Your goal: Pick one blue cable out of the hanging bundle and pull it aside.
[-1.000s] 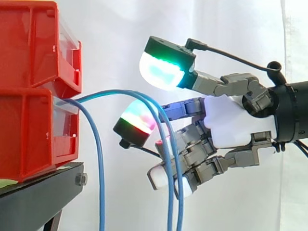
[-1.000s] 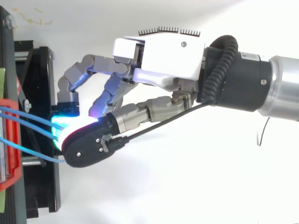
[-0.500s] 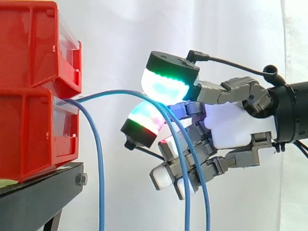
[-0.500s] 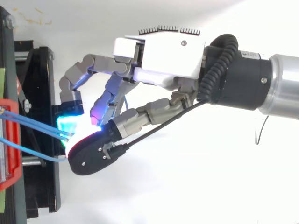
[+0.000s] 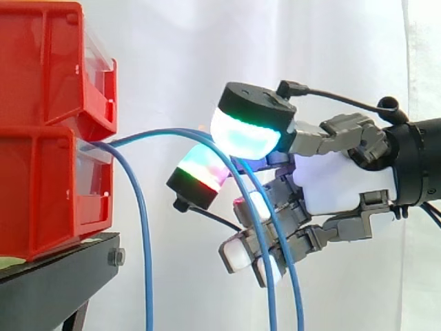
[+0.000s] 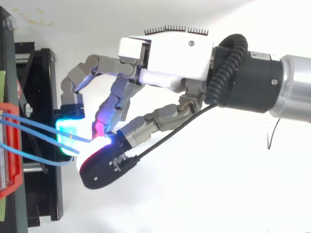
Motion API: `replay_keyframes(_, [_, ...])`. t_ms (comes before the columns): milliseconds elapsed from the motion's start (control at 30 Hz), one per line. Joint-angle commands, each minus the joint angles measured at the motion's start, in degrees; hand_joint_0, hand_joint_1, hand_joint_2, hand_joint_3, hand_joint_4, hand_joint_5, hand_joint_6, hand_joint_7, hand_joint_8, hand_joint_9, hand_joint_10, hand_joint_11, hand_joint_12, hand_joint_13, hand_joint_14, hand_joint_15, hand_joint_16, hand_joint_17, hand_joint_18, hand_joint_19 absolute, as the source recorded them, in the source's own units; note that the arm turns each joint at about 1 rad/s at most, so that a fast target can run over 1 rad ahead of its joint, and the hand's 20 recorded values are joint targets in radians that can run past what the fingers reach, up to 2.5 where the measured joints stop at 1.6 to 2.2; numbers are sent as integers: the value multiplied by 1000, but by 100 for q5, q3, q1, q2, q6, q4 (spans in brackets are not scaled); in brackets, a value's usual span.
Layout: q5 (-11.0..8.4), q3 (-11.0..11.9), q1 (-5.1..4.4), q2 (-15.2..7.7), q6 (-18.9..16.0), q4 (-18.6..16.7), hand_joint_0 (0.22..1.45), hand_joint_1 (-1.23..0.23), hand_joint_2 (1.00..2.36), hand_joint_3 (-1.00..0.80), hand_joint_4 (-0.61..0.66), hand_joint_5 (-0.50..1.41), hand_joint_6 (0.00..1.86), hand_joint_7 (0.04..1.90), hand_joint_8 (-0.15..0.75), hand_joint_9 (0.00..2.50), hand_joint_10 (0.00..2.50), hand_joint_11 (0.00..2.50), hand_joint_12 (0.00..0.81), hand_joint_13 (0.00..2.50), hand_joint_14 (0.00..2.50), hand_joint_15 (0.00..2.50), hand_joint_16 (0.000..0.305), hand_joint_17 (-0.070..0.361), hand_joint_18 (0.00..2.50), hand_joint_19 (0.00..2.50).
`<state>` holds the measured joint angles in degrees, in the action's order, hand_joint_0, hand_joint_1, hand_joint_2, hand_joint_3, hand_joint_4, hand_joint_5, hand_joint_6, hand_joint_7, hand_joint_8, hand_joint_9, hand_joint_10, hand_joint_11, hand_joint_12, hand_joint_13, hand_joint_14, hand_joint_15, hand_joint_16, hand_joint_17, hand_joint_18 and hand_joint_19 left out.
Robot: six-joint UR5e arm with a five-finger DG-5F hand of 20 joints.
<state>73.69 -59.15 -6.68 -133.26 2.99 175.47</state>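
**Seemingly two strands in the pinch, not one**

Three blue cables (image 5: pixel 151 134) come out of the front of the lower of the red bins (image 5: pixel 48 186), which sit stacked on the black stand (image 5: pixel 62 269) at the left of the scene. The hand (image 5: pixel 341 179) reaches in from the right with its fingers curled. Its large cyan-green thumb pad (image 5: pixel 244 134) sits above, and a red-and-green finger pad (image 5: pixel 200 172) sits lower and to the left.

A pair of cables (image 5: pixel 238 176) arcs rightward from the bin, passes between those two pads and then drops straight down in front of the lower curled fingers. From above, both strands run into the narrow gap between the glowing pads, so the hand looks closed on the two together. Whether one merely lies alongside the other cannot be told.

The third cable (image 5: pixel 144 234) falls close to the bin. It hangs free and well apart from the hand, between the hand and the stand.

The relation that matters is that the held strands are anchored at the bin to the left and hang lengthwise downward below the grip. A pull aside would probably have to go right, away from the bins. The task asks for a single cable, so the likely trouble is dragging both along. The white curtain (image 5: pixel 172 55) hangs behind.
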Motion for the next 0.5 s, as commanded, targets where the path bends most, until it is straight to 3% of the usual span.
replay_keyframes(0, [14, 0, 9, 2, 0, -4, 471, -666, 1000, -500, -171, -59, 882, 894, 225, 1285, 19, 593, 348, 1021, 21, 577, 45, 102, 908, 658])
replay_keyframes(33, [14, 0, 9, 2, 0, -4, 460, -588, 1000, -500, -177, -50, 872, 886, 226, 1302, 18, 577, 358, 1036, 20, 575, 47, 106, 908, 666])
replay_keyframes(200, [14, 0, 9, 2, 0, -4, 470, -509, 1000, -500, -170, -45, 858, 905, 226, 1351, 20, 569, 361, 1053, 19, 589, 48, 109, 920, 706])
replay_keyframes(267, [14, 0, 9, 2, 0, -4, 502, -552, 1000, -500, -162, -48, 858, 941, 223, 1346, 22, 595, 353, 1042, 20, 600, 46, 104, 895, 719])
replay_keyframes(333, [14, 9, 9, 2, 0, -4, 565, -694, 1000, -491, -106, -70, 873, 1018, 241, 1311, 23, 640, 341, 1026, 21, 619, 43, 96, 870, 746])
replay_keyframes(467, [14, 9, 9, 2, 0, -4, 589, -790, 1011, -375, -30, -104, 914, 970, 271, 1243, 23, 694, 340, 1001, 24, 628, 43, 97, 875, 731])
